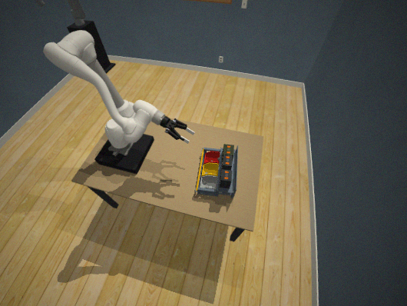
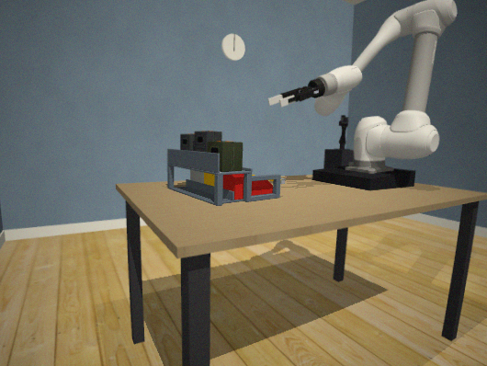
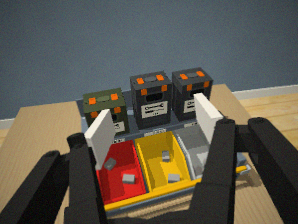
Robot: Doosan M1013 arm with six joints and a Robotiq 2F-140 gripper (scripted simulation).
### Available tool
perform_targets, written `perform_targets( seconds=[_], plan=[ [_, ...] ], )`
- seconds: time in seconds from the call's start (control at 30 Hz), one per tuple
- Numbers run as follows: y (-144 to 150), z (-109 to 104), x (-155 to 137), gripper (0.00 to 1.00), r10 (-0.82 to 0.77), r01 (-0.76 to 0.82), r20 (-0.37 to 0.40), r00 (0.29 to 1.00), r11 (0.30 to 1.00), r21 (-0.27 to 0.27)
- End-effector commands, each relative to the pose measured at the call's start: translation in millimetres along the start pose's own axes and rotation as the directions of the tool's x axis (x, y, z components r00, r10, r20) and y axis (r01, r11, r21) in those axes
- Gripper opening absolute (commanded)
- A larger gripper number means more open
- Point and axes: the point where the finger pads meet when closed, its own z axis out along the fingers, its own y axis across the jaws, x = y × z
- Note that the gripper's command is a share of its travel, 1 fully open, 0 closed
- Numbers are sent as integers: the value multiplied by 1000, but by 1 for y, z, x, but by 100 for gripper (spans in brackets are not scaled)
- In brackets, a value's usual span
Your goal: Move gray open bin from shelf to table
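Note:
A blue-grey shelf [image 1: 216, 171] stands on the table. Its lower front row holds a red bin [image 3: 119, 171], a yellow bin [image 3: 163, 162] and the gray open bin [image 3: 197, 145], each with small gray parts inside. The gray bin also shows in the top view [image 1: 207, 184], at the end of the row nearest the camera. My gripper [image 1: 185, 136] is open and empty. It hovers high above the table, well short of the shelf, and points toward it. It also shows in the exterior view [image 2: 279, 99] and in the wrist view [image 3: 155, 127].
On the upper back row stand an olive closed box [image 3: 105, 110] and two dark closed boxes [image 3: 151, 98] [image 3: 192, 93] with orange clips. The arm's black base [image 1: 124, 152] sits at the table's left end. The shelf stands near the table's right end.

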Motion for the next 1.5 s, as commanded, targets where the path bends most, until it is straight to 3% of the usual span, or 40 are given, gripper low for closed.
perform_targets(
  seconds=[0.0,0.27,0.43,0.83,1.0,1.47],
  plan=[
    [14,-9,-4,57,13,-18,88,996,999,51],
    [14,-9,-4,57,13,-18,88,996,999,51],
    [62,-25,-18,57,40,-91,318,947,985,149],
    [62,-25,-18,57,40,-91,318,947,985,149],
    [103,-38,-29,57,43,-162,485,874,965,207],
    [99,-37,-28,57,42,-161,485,874,965,208]
  ],
)
